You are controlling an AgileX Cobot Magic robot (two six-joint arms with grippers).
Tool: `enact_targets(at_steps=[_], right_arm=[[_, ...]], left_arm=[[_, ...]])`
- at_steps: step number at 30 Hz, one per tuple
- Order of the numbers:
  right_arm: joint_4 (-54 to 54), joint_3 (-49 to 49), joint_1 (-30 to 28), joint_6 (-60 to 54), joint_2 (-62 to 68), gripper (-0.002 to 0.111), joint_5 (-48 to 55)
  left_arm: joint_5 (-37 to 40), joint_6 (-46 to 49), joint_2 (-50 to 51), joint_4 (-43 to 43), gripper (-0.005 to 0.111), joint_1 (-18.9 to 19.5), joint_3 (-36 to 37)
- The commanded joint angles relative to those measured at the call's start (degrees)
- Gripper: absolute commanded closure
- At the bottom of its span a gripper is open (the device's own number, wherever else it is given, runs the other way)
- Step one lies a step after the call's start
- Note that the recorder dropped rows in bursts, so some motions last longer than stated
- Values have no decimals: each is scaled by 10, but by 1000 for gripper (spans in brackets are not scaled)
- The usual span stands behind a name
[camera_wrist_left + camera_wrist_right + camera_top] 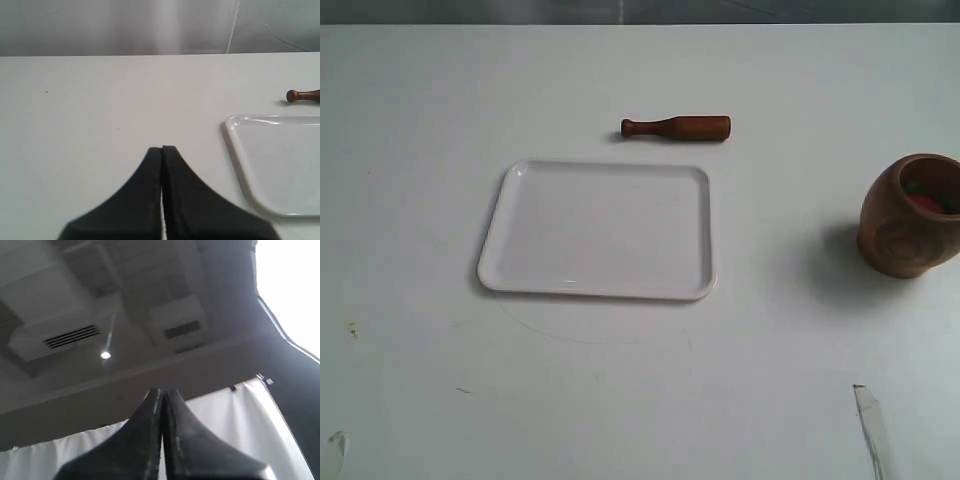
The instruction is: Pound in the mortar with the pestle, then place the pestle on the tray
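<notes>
I'm eyeing the small dark reddish-brown wooden pestle (676,128) lying crosswise, forward of my clenched, empty left gripper (162,148); the right gripper (161,390), also clenched, is pointing upward.

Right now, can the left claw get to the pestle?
Probably yes. The pestle lies alone on bare table beside the tray, nothing covering it. The left claw is shut, so it must open first.

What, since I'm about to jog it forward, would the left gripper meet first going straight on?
Probably nothing: the left gripper points along bare table; tray and pestle sit off to one side.
</notes>
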Motion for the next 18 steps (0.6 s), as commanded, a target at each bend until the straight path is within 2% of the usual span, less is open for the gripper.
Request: enact_targets(at_steps=[1, 3, 8, 11, 14, 18], right_arm=[[-173, -146, 0, -56, 138, 108, 67], [-211, -234, 0, -72, 219, 108, 205], [-234, -461, 3, -82, 469, 108, 664], [-169, -591, 26, -211, 593, 108, 903], [-34, -690, 58, -363, 691, 108, 1056], [131, -756, 125, -572, 784, 108, 1169]], left_arm=[[-2, -5, -1, -4, 107, -4, 0], [-2, -5, -1, -4, 107, -4, 0], [-2, -5, -1, -4, 107, -4, 0], [-2, -5, -1, -4, 107, -4, 0], [-2, -5, -1, -4, 107, -4, 0], [-2, -5, -1, -4, 107, -4, 0]])
